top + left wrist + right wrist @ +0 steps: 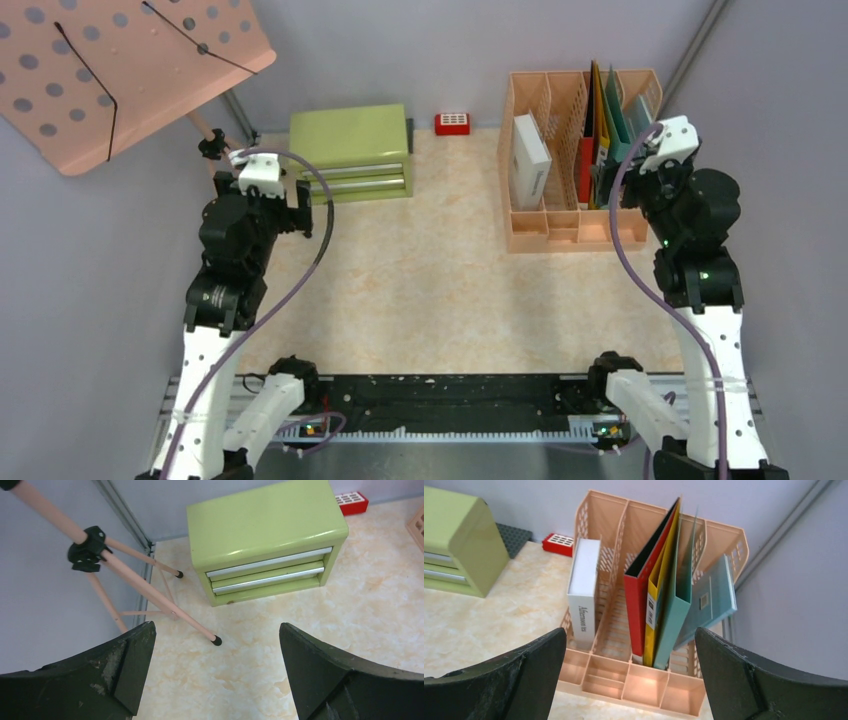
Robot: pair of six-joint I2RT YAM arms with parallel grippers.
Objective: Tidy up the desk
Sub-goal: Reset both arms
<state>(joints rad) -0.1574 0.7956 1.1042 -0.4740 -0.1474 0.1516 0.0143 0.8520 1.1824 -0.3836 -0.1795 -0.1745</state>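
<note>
Looks close to done, little loose to fetch. Desk spread between both arms. Left claw wide apart, empty, facing green cabinet; right claw likewise, over peach rack: white book, red, yellow, teal folders upright, blue-grey folder leaning, perhaps worth straightening next.

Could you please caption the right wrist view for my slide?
Open right gripper facing a peach file organizer holding a white book and colored folders.

The table is beige with marbled veining, the drawer cabinet lime green, the file rack peach, its folders red, yellow and teal.
</note>
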